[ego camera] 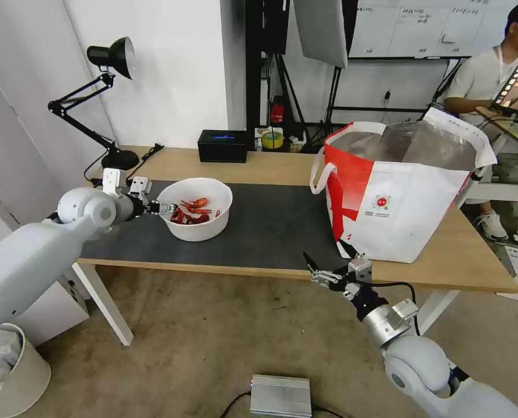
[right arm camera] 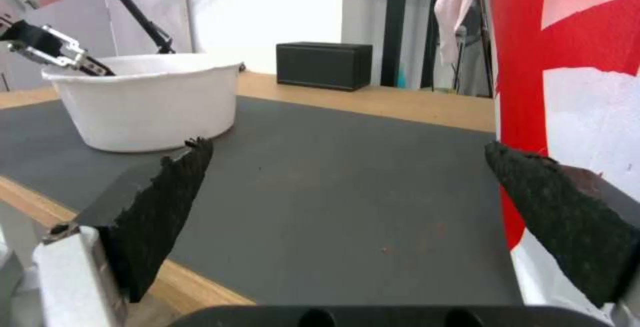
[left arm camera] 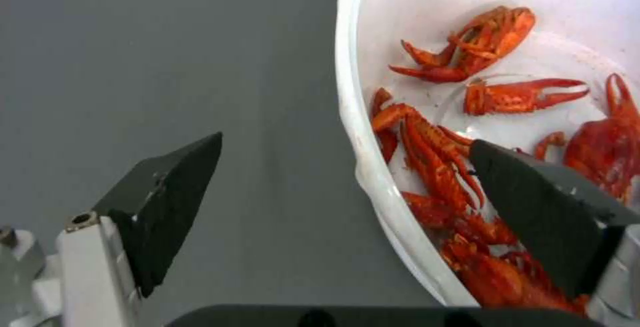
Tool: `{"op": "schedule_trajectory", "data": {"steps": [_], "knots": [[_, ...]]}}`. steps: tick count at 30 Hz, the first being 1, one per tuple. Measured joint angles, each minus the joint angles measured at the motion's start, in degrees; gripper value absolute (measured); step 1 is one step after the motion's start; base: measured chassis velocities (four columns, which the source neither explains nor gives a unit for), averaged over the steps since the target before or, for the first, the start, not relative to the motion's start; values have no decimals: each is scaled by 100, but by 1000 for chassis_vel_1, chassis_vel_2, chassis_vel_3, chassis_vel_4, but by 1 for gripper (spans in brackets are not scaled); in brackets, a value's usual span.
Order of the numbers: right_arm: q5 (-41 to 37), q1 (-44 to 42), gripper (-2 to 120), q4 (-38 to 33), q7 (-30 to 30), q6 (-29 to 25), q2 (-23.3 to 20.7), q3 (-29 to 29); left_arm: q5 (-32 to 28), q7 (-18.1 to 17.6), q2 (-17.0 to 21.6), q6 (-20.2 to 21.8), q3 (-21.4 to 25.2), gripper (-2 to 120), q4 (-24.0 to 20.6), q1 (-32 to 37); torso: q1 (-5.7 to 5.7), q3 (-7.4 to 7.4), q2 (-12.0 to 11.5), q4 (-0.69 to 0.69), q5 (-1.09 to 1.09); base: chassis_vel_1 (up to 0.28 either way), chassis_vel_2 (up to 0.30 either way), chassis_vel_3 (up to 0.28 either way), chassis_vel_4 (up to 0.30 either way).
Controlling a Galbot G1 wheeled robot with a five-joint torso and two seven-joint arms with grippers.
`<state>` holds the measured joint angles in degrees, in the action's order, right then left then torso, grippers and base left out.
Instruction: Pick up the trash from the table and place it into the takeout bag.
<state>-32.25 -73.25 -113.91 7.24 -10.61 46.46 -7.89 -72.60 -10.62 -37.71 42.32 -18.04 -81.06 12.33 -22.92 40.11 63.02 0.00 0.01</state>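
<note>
Light-wood worktop (ego camera: pixel 259 168): white round bowl of red crayfish shells (ego camera: pixel 196 209) at nine o'clock, left claw (left arm camera: pixel 347 177) spread astride its rim. Grasp pending; closing must pinch the wall. Right claw (right arm camera: pixel 347 167) spread, idle.

The bowl (left arm camera: pixel 373 177) runs off the left wrist view at three o'clock, the takeout bag's (ego camera: pixel 398 197) logo print is too small to read, and its contents stay hidden.
</note>
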Motion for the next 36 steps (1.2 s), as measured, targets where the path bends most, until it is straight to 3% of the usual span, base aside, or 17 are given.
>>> {"op": "schedule_trajectory", "data": {"steps": [6, 13, 16, 19, 20, 27, 33, 36], "knots": [[0, 0, 100, 0, 0, 0, 0, 0, -245, -309, -124, 35, -119, 100, 168, -138, 0, 0, 0, 0, -1, 0, 0, 0, 0], [0, 0, 100, 0, 0, 0, 0, 0, -345, -392, -138, 20, -229, 96, 183, -188, 0, 0, 0, 1, 0, 0, 0, 0, 0], [0, 0, 100, 0, 1, 0, 0, 0, -491, -590, -174, 4, -370, 77, 182, -294, 1, -1, 0, 0, 0, 0, 0, 0, 0], [0, 0, 100, 0, 0, 0, 0, 0, -528, -613, -174, 2, -455, 72, 179, -359, 1, 0, 0, 0, 0, 0, 0, 0, 0], [0, 0, 100, 0, 0, 0, 0, 0, -560, -617, -174, 1, -513, 62, 179, -411, 1, 0, 0, 0, -2, 0, 0, 0, 0], [0, 0, 100, 1, 1, 0, 0, 0, -690, -616, -131, -5, -774, 40, 139, -605, 1, 0, 0, 0, -1, 0, 0, 0, 0], [0, -1, 100, 1, 1, 0, 0, 0, -698, -636, -141, -9, -678, 23, 105, -523, 0, 0, 0, -1, 0, 0, 0, 0, 0], [0, 0, 100, 0, 1, 0, 0, 0, -676, -673, -140, -12, -389, 8, 21, -285, 1, 0, 0, 0, -1, 0, 0, 0, 0]]}}
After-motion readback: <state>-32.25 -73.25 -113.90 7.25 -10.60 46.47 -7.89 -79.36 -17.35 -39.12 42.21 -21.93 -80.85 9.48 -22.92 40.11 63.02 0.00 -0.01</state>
